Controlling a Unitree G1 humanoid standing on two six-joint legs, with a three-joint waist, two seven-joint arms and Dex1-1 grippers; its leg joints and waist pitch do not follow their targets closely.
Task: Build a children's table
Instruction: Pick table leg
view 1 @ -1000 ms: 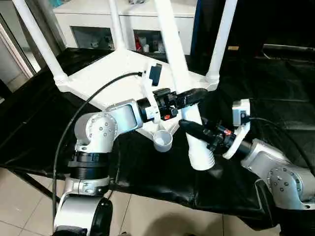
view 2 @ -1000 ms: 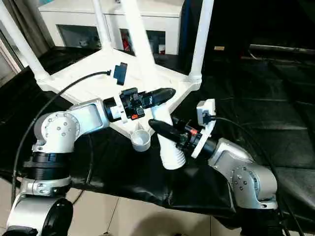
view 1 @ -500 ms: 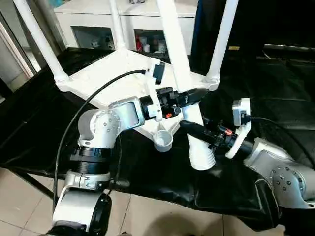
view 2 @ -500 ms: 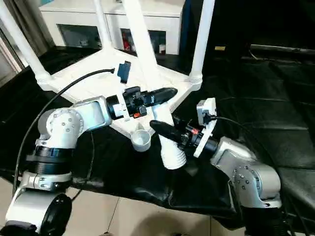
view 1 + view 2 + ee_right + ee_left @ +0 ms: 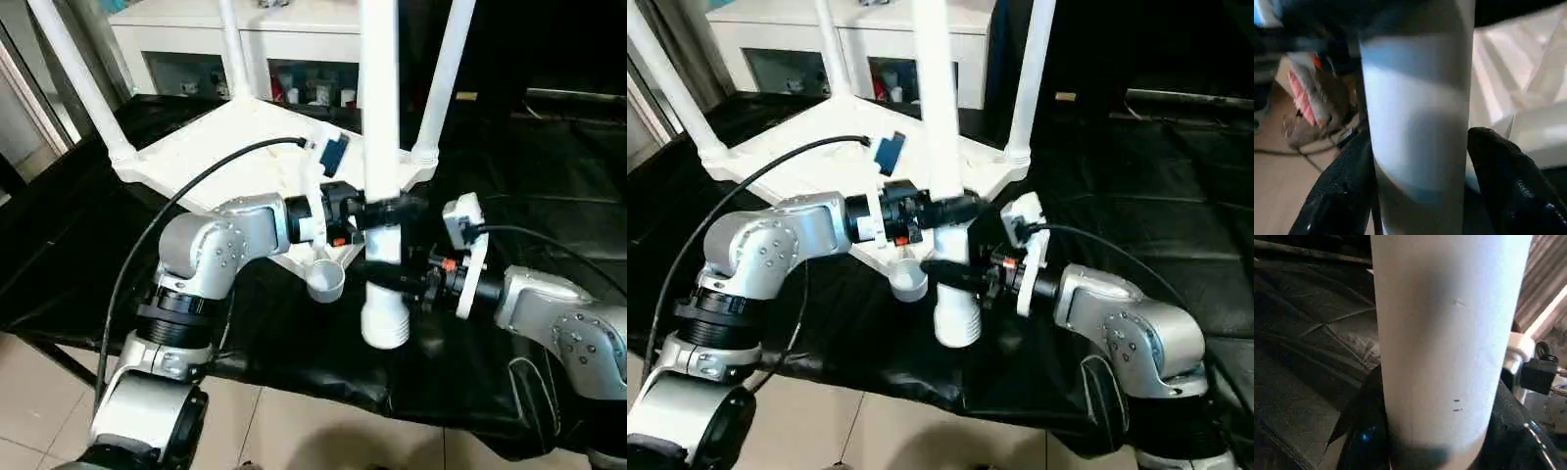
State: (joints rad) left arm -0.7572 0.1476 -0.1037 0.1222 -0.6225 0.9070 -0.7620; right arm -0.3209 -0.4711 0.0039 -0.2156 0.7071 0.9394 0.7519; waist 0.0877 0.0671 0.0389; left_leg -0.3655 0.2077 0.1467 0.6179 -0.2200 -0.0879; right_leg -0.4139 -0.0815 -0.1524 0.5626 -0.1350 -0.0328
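Both the left end effector (image 5: 390,208) and right end effector (image 5: 392,282) clasp the fourth leg (image 5: 380,147) upright, its ribbed end beside the empty socket (image 5: 324,282), ready for seating.

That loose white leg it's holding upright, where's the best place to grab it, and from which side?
Probably the smooth round shaft of the loose leg, above its ribbed end, from the sides. The left gripper and right gripper flank it there.
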